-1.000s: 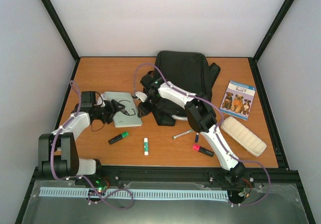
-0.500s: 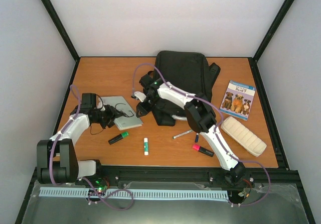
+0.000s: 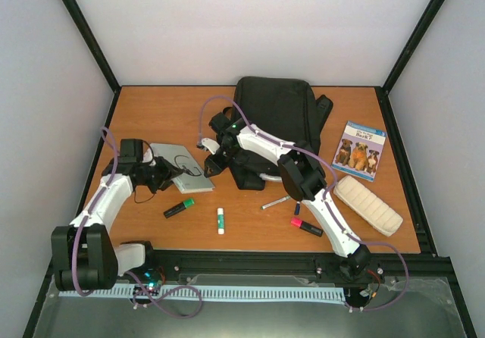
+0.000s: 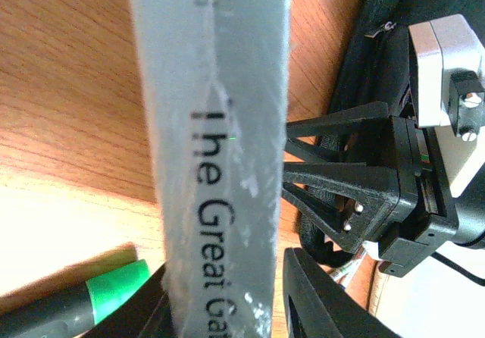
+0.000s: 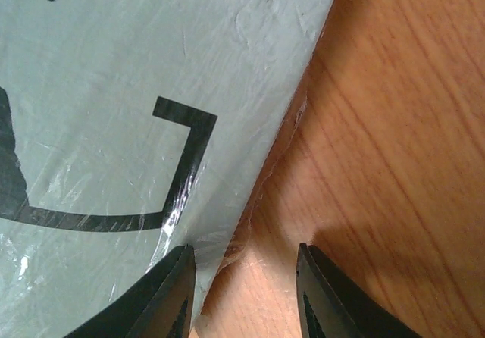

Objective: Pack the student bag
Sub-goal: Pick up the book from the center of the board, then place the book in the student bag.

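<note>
the orange-brown wooden bench point(image 3: 151, 114) carries everything. the large black fabric student bag point(image 3: 274, 111) lies flat at the middle of the far edge, with its lower end toward the centre of the bench. i cannot tell whether its zip is open.

next in size is the thin grey plastic-wrapped book point(image 3: 176, 158), in the left half of the bench, near the bag but apart from it. the left pincer point(image 3: 171, 176) is closed on the book. in the left wrist view the printed spine fills the gap between the fingers, so i judge it is gripped by the spine to be carried to the bag. i cannot tell if it is already off the bench. the right pincer point(image 5: 241, 289) hangs over the book's right edge, jaws apart and holding nothing. probably it is there to steady the book or take it over.

the blue booklet with dogs point(image 3: 359, 150) and the cream ribbed pencil case point(image 3: 369, 205) lie near the right edge, not yet packed. smallest, the green highlighter point(image 3: 179, 208), the white glue stick point(image 3: 220, 220) and the pink highlighter point(image 3: 306, 226) lie toward the near edge.
</note>
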Tool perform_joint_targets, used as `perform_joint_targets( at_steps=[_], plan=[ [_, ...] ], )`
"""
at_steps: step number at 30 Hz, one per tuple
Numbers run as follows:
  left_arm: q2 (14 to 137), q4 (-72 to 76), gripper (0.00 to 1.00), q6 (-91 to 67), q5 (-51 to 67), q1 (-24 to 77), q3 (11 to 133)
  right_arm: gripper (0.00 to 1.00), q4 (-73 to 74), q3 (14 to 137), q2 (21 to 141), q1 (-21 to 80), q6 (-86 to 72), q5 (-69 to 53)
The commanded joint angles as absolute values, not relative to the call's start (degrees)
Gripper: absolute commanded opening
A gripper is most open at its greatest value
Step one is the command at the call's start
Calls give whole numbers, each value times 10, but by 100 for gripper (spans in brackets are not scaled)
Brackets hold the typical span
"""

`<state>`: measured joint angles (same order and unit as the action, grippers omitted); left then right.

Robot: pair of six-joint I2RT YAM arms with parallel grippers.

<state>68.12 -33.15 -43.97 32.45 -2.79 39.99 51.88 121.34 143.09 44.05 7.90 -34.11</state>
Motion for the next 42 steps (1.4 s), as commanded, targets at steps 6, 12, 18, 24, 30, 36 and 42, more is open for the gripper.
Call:
perform_joint_targets(
  at_steps=[6,12,18,24,30,36,42],
  plan=[
    [656,-335,26,-451,308,-25,441,41,528,1193,1465,453,75,-326],
    [651,-328,19,-454,301,-25,443,41,527,1189,1458,454,73,-341],
    [654,-364,1,-408,266,-25,500,40,527,1188,1398,437,80,-350],
    [661,-414,1,-339,257,-25,604,48,541,1156,1284,384,129,-369],
    [659,-404,1,-280,366,-25,672,55,615,1088,1186,301,242,-378],
    [640,-369,1,-259,451,9,677,56,621,978,1101,198,355,-300],
    [629,-310,1,-277,532,67,634,57,570,863,1041,161,461,-160]
  ],
)
